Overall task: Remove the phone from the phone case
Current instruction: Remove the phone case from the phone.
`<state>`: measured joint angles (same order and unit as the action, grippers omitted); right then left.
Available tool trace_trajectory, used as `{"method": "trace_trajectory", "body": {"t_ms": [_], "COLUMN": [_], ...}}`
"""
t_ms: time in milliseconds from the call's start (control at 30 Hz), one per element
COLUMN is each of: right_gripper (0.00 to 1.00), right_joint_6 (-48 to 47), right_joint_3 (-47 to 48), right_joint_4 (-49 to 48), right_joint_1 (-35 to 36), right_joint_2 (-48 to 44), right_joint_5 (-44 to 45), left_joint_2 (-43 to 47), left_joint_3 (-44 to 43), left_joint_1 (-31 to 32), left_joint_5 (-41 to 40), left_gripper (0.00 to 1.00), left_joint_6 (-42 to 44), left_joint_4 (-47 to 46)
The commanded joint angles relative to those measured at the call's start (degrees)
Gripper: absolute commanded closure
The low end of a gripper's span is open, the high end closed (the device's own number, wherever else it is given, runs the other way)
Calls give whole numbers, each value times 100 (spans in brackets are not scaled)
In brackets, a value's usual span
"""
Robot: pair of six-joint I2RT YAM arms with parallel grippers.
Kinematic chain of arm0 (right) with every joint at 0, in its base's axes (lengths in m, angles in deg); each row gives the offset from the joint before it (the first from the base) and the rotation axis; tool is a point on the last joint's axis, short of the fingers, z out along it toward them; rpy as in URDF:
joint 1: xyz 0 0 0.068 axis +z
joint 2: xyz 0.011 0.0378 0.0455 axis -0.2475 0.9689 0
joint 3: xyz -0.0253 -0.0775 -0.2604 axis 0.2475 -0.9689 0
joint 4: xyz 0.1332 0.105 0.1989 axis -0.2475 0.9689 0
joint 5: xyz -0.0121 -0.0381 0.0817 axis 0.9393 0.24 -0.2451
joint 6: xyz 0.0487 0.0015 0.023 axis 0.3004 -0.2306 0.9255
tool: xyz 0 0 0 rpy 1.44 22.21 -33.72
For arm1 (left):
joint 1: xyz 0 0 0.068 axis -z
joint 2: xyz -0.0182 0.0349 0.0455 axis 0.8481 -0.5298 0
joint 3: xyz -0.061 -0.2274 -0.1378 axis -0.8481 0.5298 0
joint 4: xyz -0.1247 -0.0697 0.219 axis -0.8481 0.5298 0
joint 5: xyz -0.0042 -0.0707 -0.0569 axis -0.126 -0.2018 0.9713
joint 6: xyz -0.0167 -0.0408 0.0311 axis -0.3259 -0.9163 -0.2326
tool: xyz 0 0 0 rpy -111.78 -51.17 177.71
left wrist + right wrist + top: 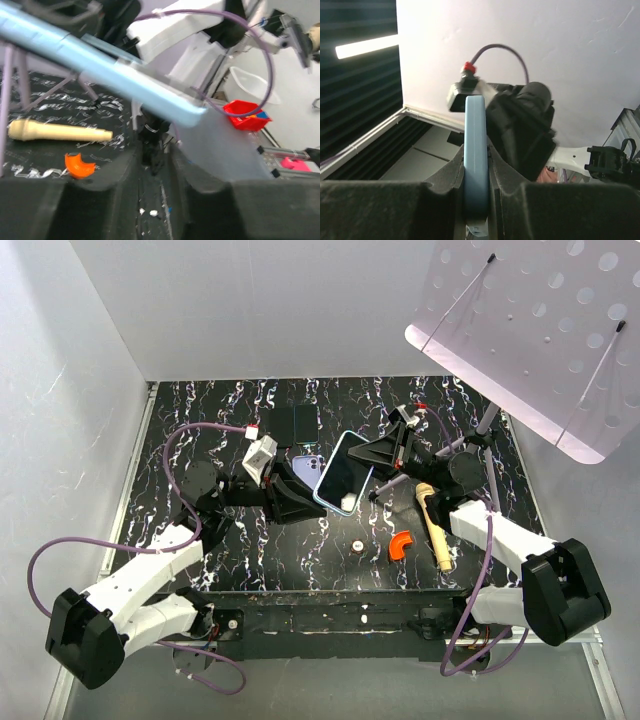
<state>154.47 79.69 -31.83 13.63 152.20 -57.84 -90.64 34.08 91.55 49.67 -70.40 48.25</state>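
The phone (345, 482), dark screen up, sits in a light blue phone case (328, 472) and is held tilted above the table's middle. My right gripper (380, 462) is shut on the case's upper right edge. In the right wrist view the blue edge (475, 145) is clamped between the foam pads of that gripper (476, 167). My left gripper (308, 502) is at the case's lower left edge. In the left wrist view the blue edge (125, 75) runs above the left gripper (152, 150). Its fingers stand close together, and what lies between them is too dark to make out.
A lilac slab with camera lenses (310, 463) and a black slab (293, 423) lie behind the left gripper. A cream handle (433, 525) (55, 131), an orange curved piece (401, 545) (79, 165) and a small white disc (356, 546) lie on the table. A perforated panel (540, 330) on a stand overhangs the back right.
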Motion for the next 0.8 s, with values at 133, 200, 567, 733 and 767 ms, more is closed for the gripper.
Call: {"method": "trace_trajectory", "body": {"t_ms": [133,200,567,733,767], "right_gripper": [99,99,99,99,99], "right_joint_6": [410,384,-380,-723,-785], "right_joint_3": [634,757,775,783,783], "right_joint_4": [-712,-747,349,939,1044], "right_joint_1": [7,-698,-10,-2,-2], "right_joint_2": [-10,148,35,-167,-185], "right_joint_5": [-115,-132,-71,-1,17], "left_joint_2": [1337,1619,1540,1401,1339], "left_joint_3": [714,635,600,310,318], "left_joint_1": [-93,-93,-67,-58,-49], "left_joint_5": [-996,-1242,-2516,-2500,-2465], "left_gripper": [31,14,21,34,38], "left_joint_6": [166,-130,-3139,-2664,-2707], "left_joint_4": [2324,2739,849,1097,1001]}}
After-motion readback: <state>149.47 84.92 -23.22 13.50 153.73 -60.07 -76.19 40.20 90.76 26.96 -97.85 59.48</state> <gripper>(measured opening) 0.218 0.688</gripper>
